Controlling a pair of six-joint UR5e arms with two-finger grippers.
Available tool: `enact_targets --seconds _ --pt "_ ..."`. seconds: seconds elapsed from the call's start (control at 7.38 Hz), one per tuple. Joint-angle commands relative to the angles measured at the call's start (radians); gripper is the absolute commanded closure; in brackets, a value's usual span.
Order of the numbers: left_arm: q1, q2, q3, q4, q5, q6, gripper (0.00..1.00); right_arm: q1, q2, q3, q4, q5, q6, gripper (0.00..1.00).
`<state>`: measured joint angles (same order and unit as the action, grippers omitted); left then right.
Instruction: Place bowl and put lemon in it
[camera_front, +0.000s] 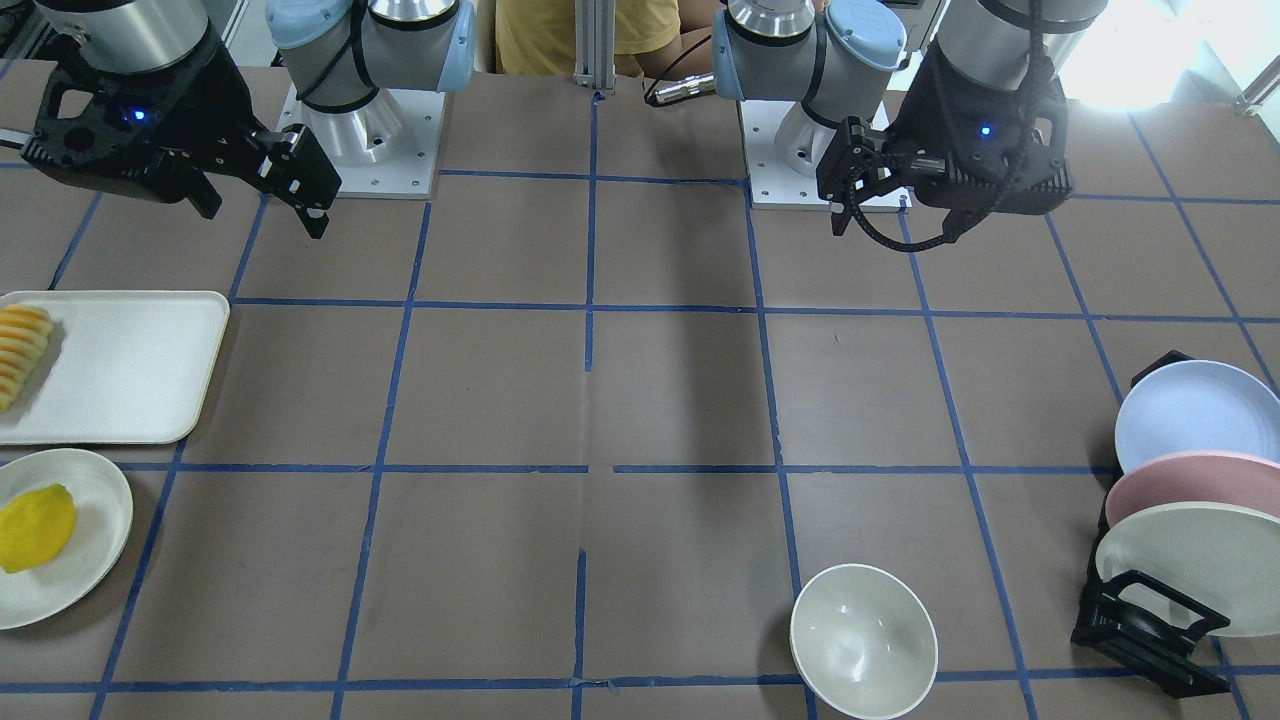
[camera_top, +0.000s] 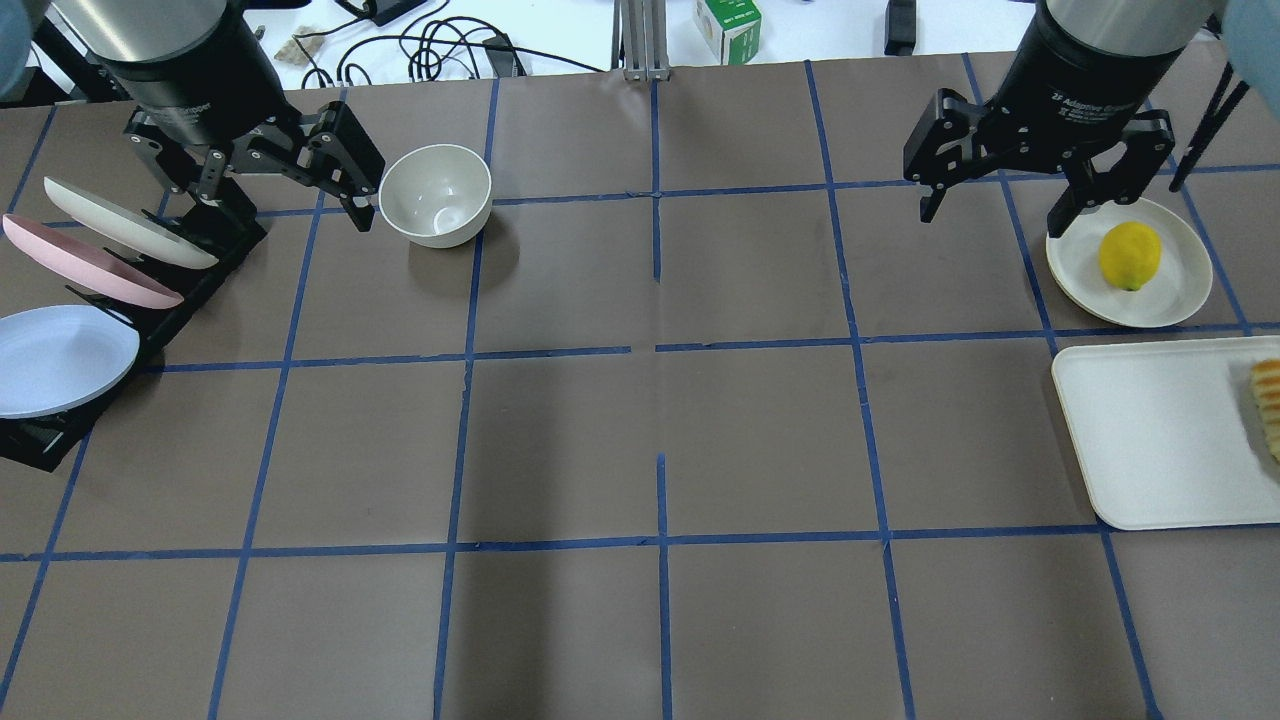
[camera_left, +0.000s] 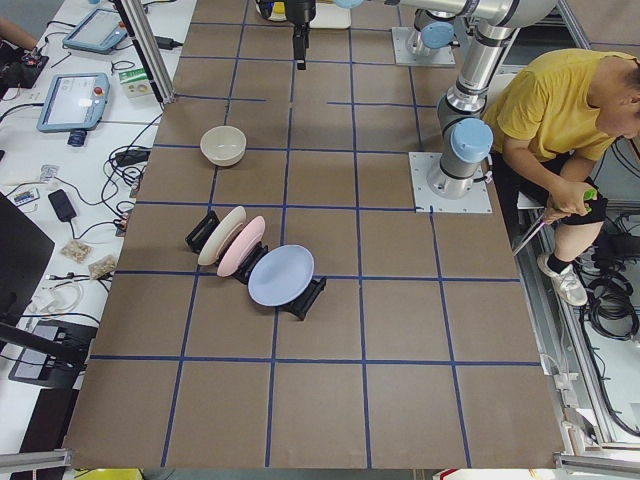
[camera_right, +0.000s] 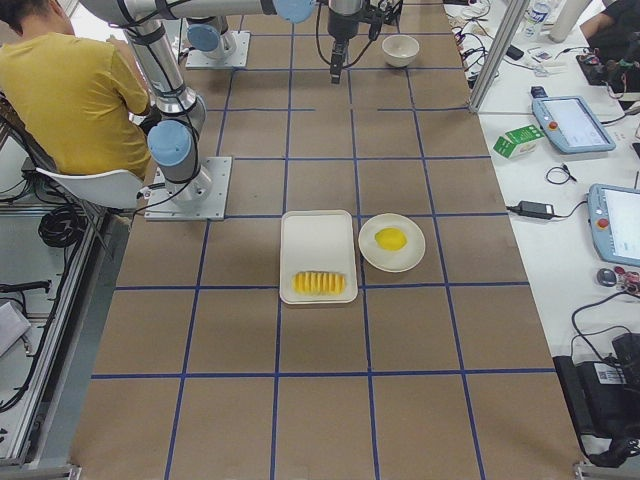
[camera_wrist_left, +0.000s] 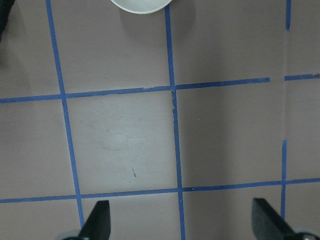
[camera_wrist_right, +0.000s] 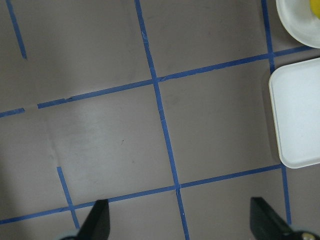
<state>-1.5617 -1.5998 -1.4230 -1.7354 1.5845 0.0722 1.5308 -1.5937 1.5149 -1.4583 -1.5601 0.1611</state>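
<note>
The off-white bowl stands upright and empty on the table, left of centre in the overhead view; it also shows in the front view. My left gripper hangs open and empty just beside it, above the table. Only the bowl's rim shows at the top of the left wrist view. The yellow lemon lies on a shallow white plate at the far right. My right gripper is open and empty, just left of that plate. The lemon also shows in the front view.
A white tray with a ridged, golden bread roll lies next to the lemon's plate. A black rack with pastel plates stands at the left edge, close to my left gripper. A person in yellow sits behind the robot.
</note>
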Motion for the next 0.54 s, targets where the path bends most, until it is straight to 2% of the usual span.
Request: enact_targets --seconds 0.0,0.14,0.27,0.41 --pt "-0.001 0.001 -0.001 -0.001 0.005 -0.002 0.0 -0.001 -0.002 0.001 0.001 0.0 0.0 0.0" --pt "0.015 -0.017 0.016 0.011 -0.012 0.0 0.0 -0.003 0.0 0.001 0.001 -0.003 -0.005 0.0" --pt "0.093 -0.081 0.01 0.09 -0.02 0.029 0.0 -0.006 0.001 0.001 -0.002 -0.005 -0.003 0.0" --pt "0.11 -0.173 0.007 0.182 -0.058 0.034 0.0 -0.012 0.008 0.001 -0.016 -0.005 -0.012 0.0"
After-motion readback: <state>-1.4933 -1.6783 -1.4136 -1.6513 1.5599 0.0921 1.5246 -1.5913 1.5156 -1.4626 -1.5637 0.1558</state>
